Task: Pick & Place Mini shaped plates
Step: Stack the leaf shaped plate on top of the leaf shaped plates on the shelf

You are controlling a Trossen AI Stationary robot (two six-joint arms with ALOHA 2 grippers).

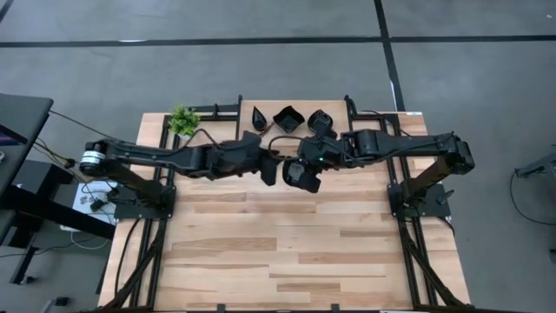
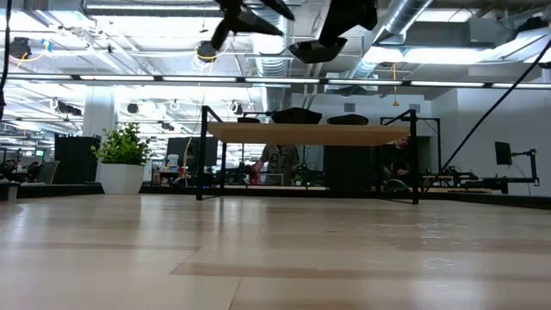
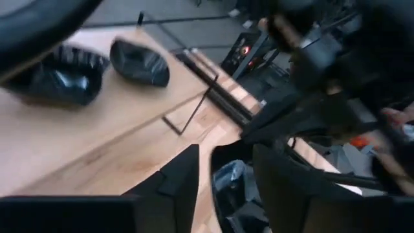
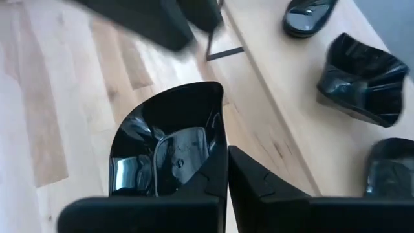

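Note:
Both grippers meet high above the middle of the table. My right gripper is shut on one glossy black mini plate. My left gripper is open just left of that plate and apart from it in the low view. Three more black plates rest on a raised wooden shelf at the far edge: a teardrop, a wavy-edged square and another. My right gripper pinches the plate's rim between its two fingers, coming from the table's right side. The rest of the plate sticks out beyond one fingertip. The plate is lifted clear, well above the table.
A small green plant stands at the far left corner. Dark metal frames flank the table on both sides, and the shelf takes up the middle of the far edge. Bare wood fills the near half.

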